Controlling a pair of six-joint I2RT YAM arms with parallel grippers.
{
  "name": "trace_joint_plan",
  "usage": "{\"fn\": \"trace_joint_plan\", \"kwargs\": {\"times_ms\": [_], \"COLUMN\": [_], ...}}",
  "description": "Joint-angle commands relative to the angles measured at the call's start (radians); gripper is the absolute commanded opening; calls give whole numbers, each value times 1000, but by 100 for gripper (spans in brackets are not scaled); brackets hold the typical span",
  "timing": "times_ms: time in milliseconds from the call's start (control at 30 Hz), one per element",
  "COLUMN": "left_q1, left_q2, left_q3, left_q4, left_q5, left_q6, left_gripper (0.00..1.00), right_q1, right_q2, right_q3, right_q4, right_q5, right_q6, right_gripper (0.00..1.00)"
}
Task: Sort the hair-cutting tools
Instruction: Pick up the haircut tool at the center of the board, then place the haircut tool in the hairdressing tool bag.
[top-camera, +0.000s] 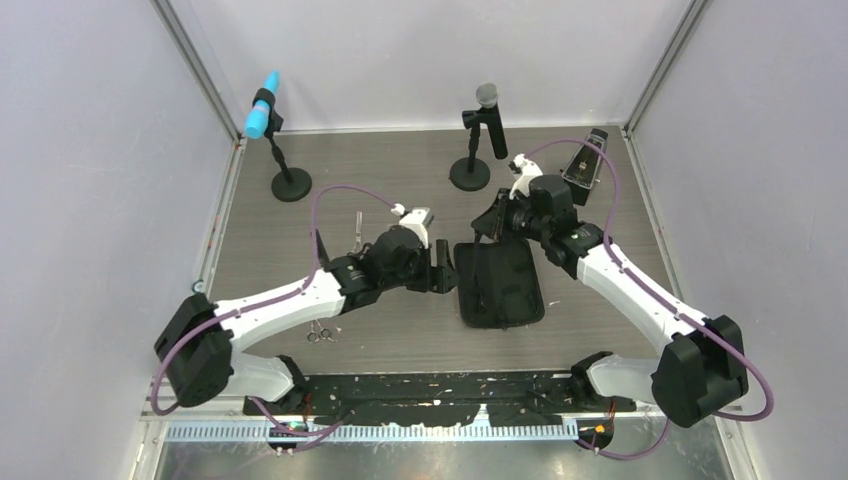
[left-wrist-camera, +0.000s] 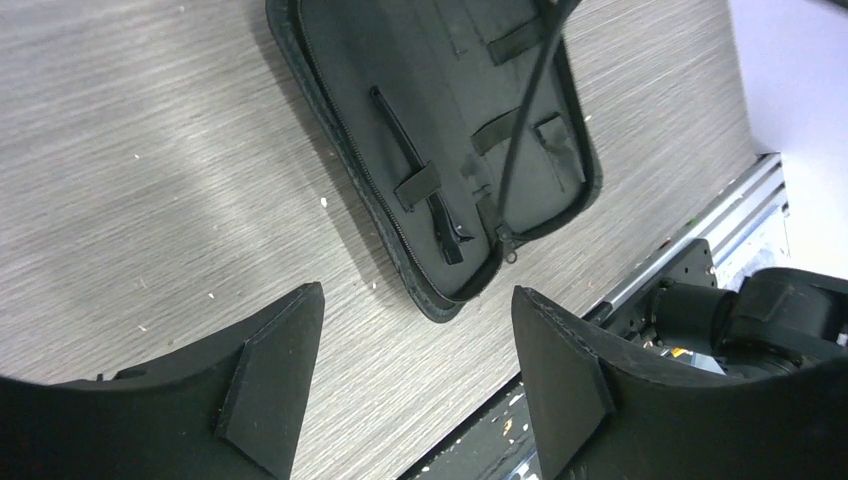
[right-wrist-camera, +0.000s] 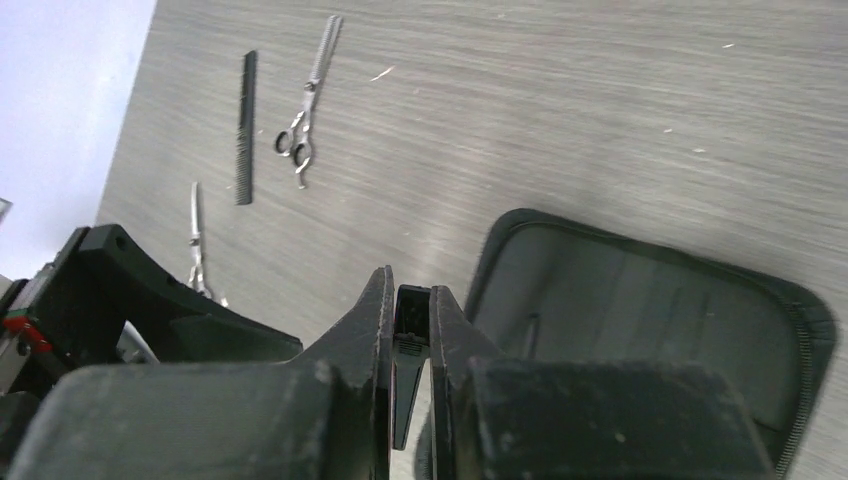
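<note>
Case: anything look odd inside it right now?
Nothing damaged. In the case, one clip lies under a strap; the second clip, pinched in the right gripper, leans in at a slant, unstrapped.

The left arm (top-camera: 275, 300) is stretched from its base towards the table's centre, with the elbow bent and the wrist kept well above the surface. The left gripper (left-wrist-camera: 418, 292) is angled downward, and its jaws are spread wide. The right arm (top-camera: 640, 292) is reached up and inward from its base, the wrist being turned to the left. The right gripper (right-wrist-camera: 411, 285) is closed, with a thin black clip (right-wrist-camera: 408, 350) pinched between its fingers.
</note>
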Motion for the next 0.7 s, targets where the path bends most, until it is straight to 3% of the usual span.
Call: {"fn": "trace_joint_plan", "kwargs": {"times_ms": [0, 333, 667], "left_q1": [1, 7, 30], "left_q2": [95, 360, 479], "left_q3": [82, 229, 263], "left_q4": [-29, -91, -82], "left_q5": [20, 77, 109], "left_q6": [-49, -70, -108], "left_gripper": [70, 60, 47], "right_q1": [-48, -73, -73], "right_q2": [22, 183, 326], "right_q3": [-5, -32, 6], "right_q4": [50, 229, 237], "right_q5": [8, -89, -79], "right_q6": [-84, -73, -108], "right_gripper": [5, 5, 5]}}
